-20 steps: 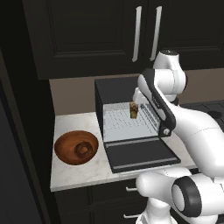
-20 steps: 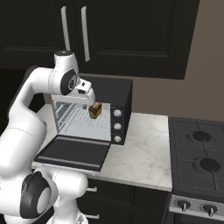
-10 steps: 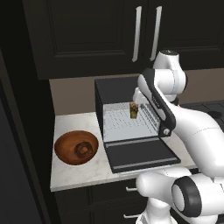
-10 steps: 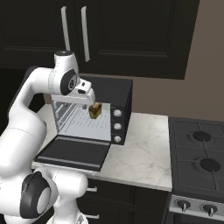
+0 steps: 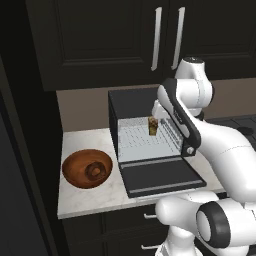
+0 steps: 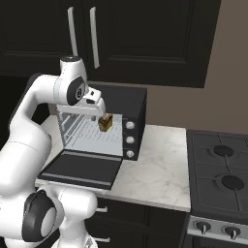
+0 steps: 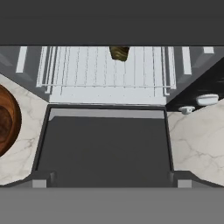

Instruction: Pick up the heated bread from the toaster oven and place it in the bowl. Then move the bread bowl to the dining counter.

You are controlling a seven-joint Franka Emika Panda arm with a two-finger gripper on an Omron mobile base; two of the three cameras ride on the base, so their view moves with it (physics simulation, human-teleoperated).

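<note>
The black toaster oven [image 5: 131, 101] [image 6: 131, 97] stands on the marble worktop with its door [image 7: 105, 140] dropped flat. The heated bread [image 5: 152, 126] [image 6: 105, 122] [image 7: 119, 53], a small tan chunk with dark crust, sits far back on the wire rack [image 7: 105, 72]. My gripper [image 5: 157, 112] [image 6: 96, 107] [image 7: 111, 183] hangs open in front of the oven mouth, above the door and short of the bread, with nothing between its fingers. The reddish-brown wooden bowl [image 5: 87, 168] [image 7: 6, 122] rests on the worktop left of the oven. The dining counter is out of view.
Dark upper cabinets with long silver handles [image 5: 166, 37] hang just above the oven. A stove [image 6: 223, 167] adjoins the marble worktop [image 6: 160, 169] on the right. Three knobs [image 6: 129, 139] line the oven's right side. A dark tall panel [image 5: 20, 150] bounds the worktop's left end.
</note>
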